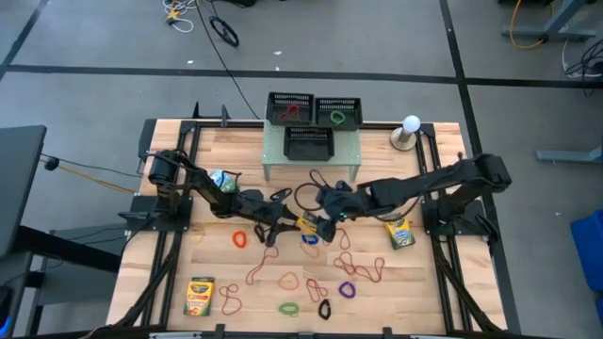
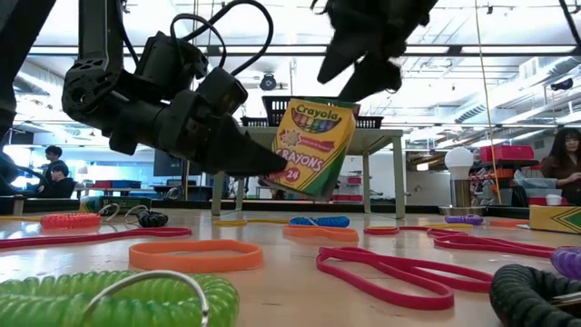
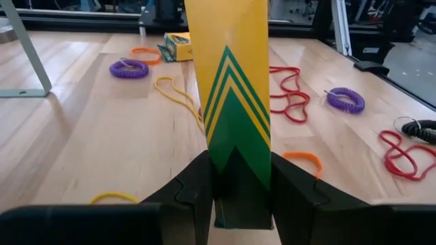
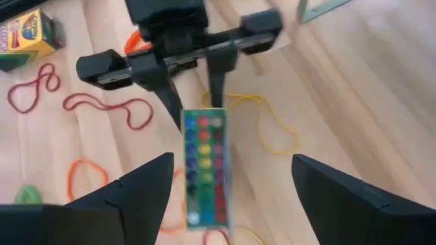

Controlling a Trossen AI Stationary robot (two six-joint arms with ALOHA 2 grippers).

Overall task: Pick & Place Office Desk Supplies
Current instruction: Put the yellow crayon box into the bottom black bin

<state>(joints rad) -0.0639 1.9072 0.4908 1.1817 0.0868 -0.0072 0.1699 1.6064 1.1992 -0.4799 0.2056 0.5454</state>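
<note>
My left gripper (image 3: 242,165) is shut on a yellow-and-green crayon box (image 2: 313,145) and holds it above the middle of the table (image 1: 307,224). My right gripper (image 4: 231,163) is open. It hangs just to the right of and above the box (image 2: 363,45), and its fingers stand wide on either side of the box's dotted end (image 4: 204,170) without touching it. Two more crayon boxes lie flat on the table, one at the near left (image 1: 200,296) and one on the right (image 1: 399,232). Rubber-band loops (image 1: 283,280) lie scattered over the near half. My left gripper pinches the crayon box between its two fingers (image 3: 197,184), one on each broad face, near one end (image 3: 242,194). The fingers come from the table's left, slanting slightly down, and lie along the box. The box sticks out beyond them, tilted and lifted clear of the table.
Black mesh trays (image 1: 311,108) sit at the far edge on and behind the pale green riser (image 1: 311,155). A white ball on a stand (image 1: 411,127) is at the far right. Coiled loops in purple (image 3: 346,99), green (image 2: 109,300) and black (image 3: 421,128) lie among the bands.
</note>
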